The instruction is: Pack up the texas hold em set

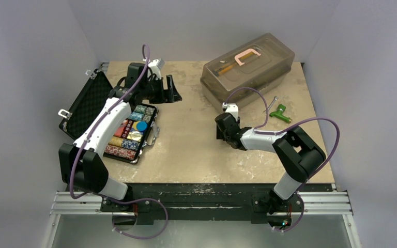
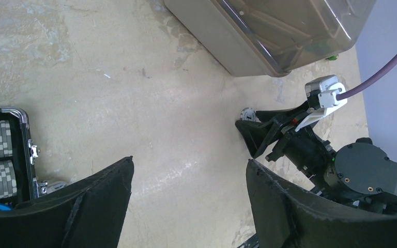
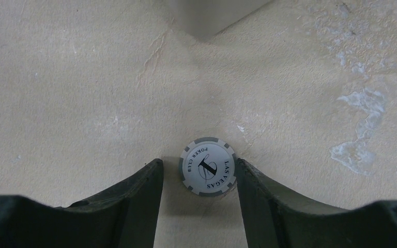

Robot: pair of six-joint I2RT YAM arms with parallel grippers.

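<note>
The black case [image 1: 85, 106] of the texas hold em set lies open at the left, its foam lid leaning back and rows of coloured chips [image 1: 129, 135] in its tray, with a blue disc [image 1: 141, 125] on top. One loose grey-and-white chip [image 3: 207, 166] lies flat on the table between the fingers of my right gripper [image 3: 199, 161]. Its right finger [image 3: 253, 186] touches the chip's rim, and a narrow gap separates the left finger from it. My left gripper [image 1: 164, 93] hovers beyond the case's far corner, open over bare table [image 2: 189, 160]. In the left wrist view the case's corner [image 2: 23, 155] shows at the left.
A translucent grey tub [image 1: 248, 64] with a pink handle on its lid stands at the back right. A green-handled tool [image 1: 279, 113] and a wrench [image 1: 270, 105] lie just in front of it, behind my right arm. Walls close in on three sides.
</note>
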